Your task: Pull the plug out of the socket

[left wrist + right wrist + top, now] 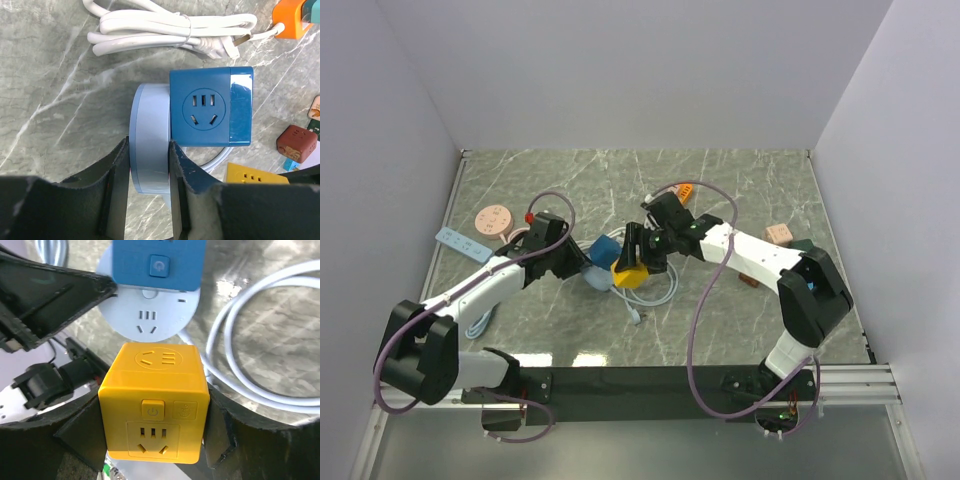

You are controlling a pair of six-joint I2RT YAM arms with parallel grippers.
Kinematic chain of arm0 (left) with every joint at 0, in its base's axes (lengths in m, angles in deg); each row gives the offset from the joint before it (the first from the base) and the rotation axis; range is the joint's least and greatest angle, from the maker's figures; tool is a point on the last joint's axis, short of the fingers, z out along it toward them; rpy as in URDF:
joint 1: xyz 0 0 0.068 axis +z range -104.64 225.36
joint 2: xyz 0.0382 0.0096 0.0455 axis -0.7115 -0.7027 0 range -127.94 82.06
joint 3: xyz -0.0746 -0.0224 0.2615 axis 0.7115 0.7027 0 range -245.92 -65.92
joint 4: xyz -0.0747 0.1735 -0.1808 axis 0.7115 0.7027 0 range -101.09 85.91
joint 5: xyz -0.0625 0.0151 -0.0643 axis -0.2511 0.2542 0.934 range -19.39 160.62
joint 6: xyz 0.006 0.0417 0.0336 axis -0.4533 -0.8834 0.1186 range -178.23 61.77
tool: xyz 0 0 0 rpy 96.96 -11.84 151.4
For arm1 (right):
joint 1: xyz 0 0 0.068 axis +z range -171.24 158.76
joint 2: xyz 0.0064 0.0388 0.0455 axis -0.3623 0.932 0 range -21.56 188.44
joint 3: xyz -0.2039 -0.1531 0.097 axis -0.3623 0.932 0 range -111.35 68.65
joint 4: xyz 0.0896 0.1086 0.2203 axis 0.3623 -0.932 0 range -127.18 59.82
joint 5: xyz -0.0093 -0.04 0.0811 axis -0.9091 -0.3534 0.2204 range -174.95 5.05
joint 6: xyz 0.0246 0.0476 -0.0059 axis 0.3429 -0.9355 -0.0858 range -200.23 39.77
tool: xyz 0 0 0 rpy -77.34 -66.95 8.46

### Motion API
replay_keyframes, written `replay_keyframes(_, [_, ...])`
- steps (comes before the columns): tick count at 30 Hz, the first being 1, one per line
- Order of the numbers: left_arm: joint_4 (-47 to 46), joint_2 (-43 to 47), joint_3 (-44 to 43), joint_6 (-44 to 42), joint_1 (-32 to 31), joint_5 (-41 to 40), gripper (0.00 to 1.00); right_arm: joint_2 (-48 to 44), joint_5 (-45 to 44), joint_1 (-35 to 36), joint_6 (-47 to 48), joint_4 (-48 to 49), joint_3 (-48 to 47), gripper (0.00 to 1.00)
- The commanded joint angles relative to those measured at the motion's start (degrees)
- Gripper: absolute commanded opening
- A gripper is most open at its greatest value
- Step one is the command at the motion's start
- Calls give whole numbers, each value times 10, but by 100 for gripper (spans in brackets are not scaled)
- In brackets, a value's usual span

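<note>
My left gripper [149,147] is pinching the pale-blue round socket hub [150,110] edge-on by its rim, up above the bench [55,100]. My right gripper [159,407] is pinching the yellow cube plug [155,370] by two opposite sides. From the right wrist, that plug is off the hub, held clear beyond its 6 o'clock edge, and a blue cube adapter [157,262] sits at 12 o'clock on the same hub. The yellow plug's pins are free.

The weak point, I judge, is the left hold. It has only a narrow curved rim between the pads, so a hard tug could twist the hub out or drag it along. The yellow plug's glossy faces could slide through my right fingers. The white cable [260,360], looped at 3 o'clock of the plug, could snag my wrist as I draw back.
</note>
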Motion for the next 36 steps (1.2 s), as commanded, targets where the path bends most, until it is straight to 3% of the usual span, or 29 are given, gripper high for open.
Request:
replay_keyframes(1, [19, 9, -20, -23, -2, -25, 1, -25, -56, -12, 16, -16, -18, 0])
replay_keyframes(10, [20, 59, -5, -29, -2, -12, 1, -62, -326, -208, 55, -153, -11, 0])
replay_keyframes(17, [39, 72, -17, -42, -2, -10, 1, 80, -448, -332, 53, -214, -97, 0])
replay_keyframes(24, [35, 75, -24, -51, -2, 9, 1, 132, -510, -392, 41, -235, -134, 0])
replay_keyframes(26, [33, 73, -24, -54, -2, 14, 1, 148, -515, -397, 39, -248, -147, 10])
replay_keyframes(32, [19, 65, -21, -69, -2, 45, 1, 90, -474, -396, 43, -228, -127, 71])
replay_keyframes(36, [12, 57, -26, -79, -2, 64, 1, 41, -415, -388, 44, -224, -127, 92])
